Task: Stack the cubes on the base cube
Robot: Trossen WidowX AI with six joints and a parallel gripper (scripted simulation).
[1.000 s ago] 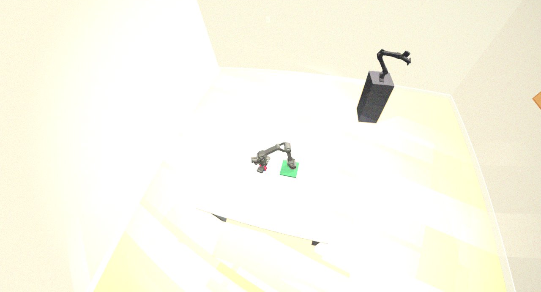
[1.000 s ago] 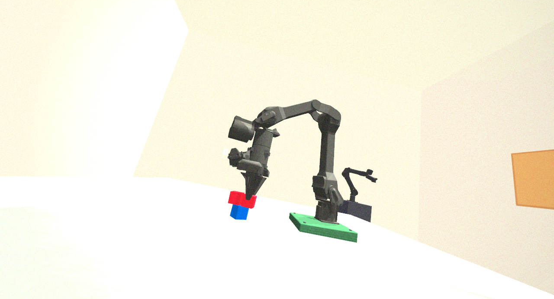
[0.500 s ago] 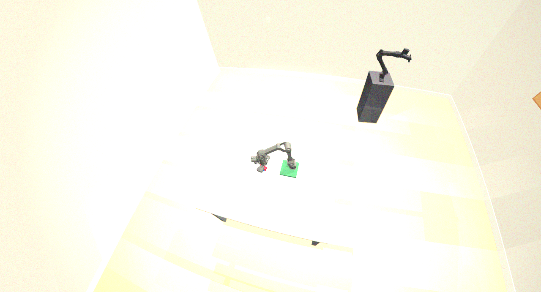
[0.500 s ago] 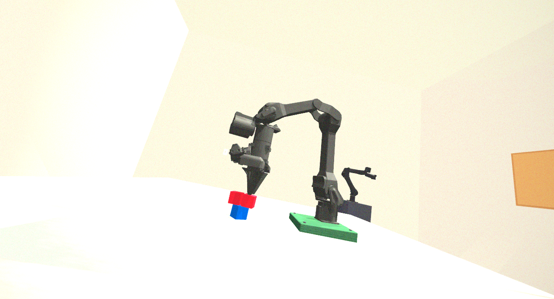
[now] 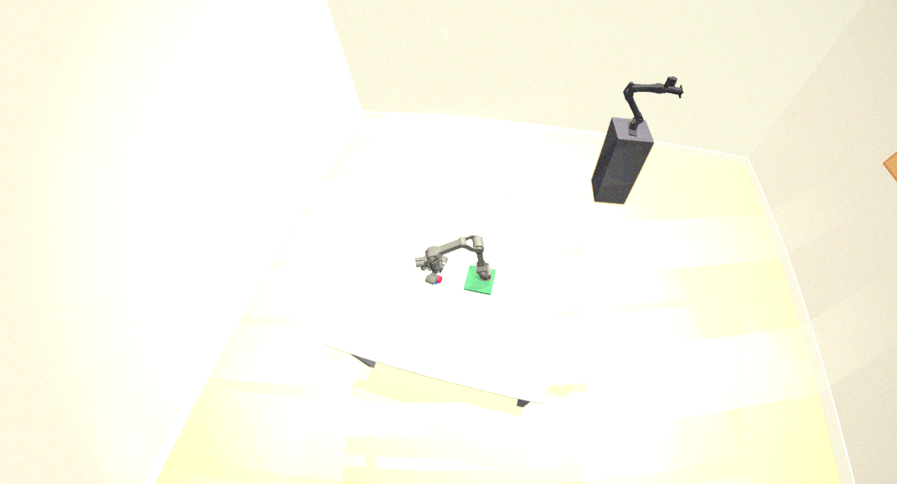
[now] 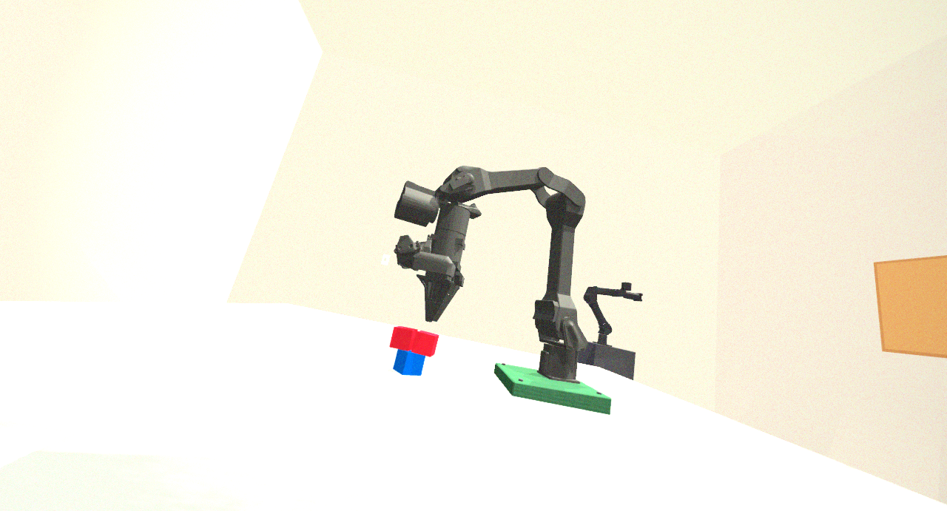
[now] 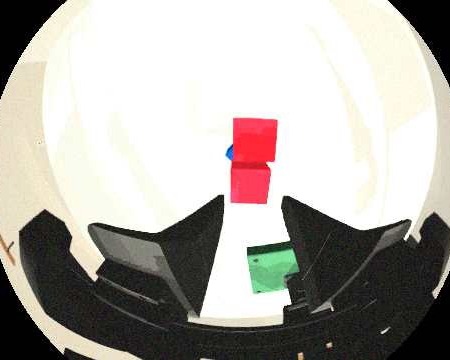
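Note:
The blue base cube (image 6: 408, 362) (image 7: 229, 152) stands on the white table, mostly hidden from above by two red cubes. One red cube (image 6: 403, 337) (image 7: 255, 140) rests on it on the side away from the arm's base. The other red cube (image 6: 425, 343) (image 7: 250, 185) rests on it on the side nearer the arm's base. Both look level. They stand side by side, very close; the wrist view does not show clearly whether they touch. My gripper (image 6: 431, 320) (image 7: 253, 199) is open and empty, a little above the nearer red cube. In the top view the arm partly hides the cubes.
The arm stands on a green board (image 5: 478, 286) (image 6: 555, 394) (image 7: 267, 270), to the right of the cubes in the top and exterior views. A second arm (image 5: 645, 87) (image 6: 599, 313) stands on a dark pedestal (image 5: 617, 167) far behind. An orange panel (image 6: 914, 306) is at the far right.

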